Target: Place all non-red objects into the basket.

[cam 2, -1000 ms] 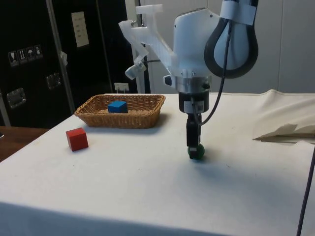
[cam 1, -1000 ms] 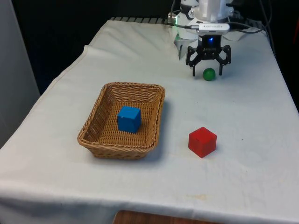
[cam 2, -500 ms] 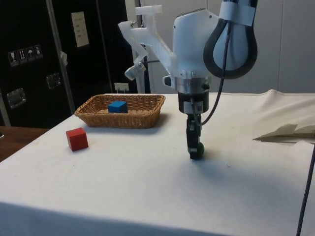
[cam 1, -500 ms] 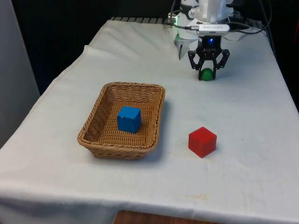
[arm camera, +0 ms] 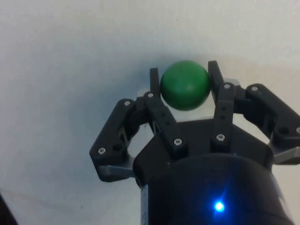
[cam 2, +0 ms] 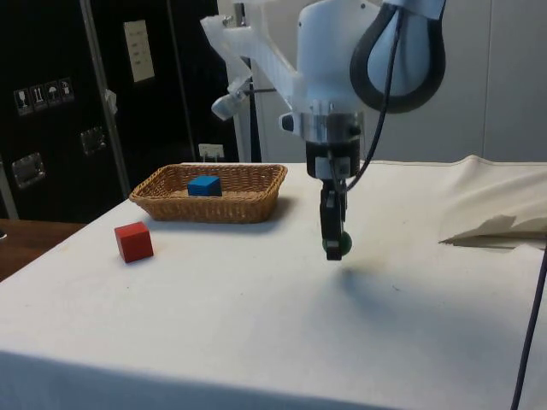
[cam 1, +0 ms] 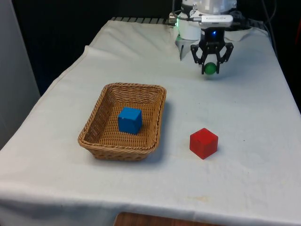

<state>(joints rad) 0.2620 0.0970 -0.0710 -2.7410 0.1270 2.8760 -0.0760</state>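
Observation:
My gripper point(cam 1: 210, 68) is shut on a small green ball point(cam 1: 210, 68) and holds it a little above the cloth at the far end of the table, toward the front view's right. From the side, the ball point(cam 2: 334, 247) hangs clear of the table between the black fingers of the gripper point(cam 2: 333, 246). The wrist view has the ball point(arm camera: 184, 85) pinched by both fingers of the gripper point(arm camera: 184, 79). A wicker basket point(cam 1: 101, 141) sits mid-table toward the front view's left with a blue cube point(cam 1: 129, 120) inside. A red cube point(cam 1: 203, 142) rests on the cloth beside the basket.
The basket point(cam 2: 171, 207) and red cube point(cam 2: 133, 241) lie to one side of the gripper in the side view. A rumpled fold of the white cloth point(cam 2: 491, 224) rises on the opposite side. Open cloth lies between the gripper and the basket.
The fingers closed around the green ball, which sat on the cloth between them. The gripper has since risen, lifting the ball off the table.

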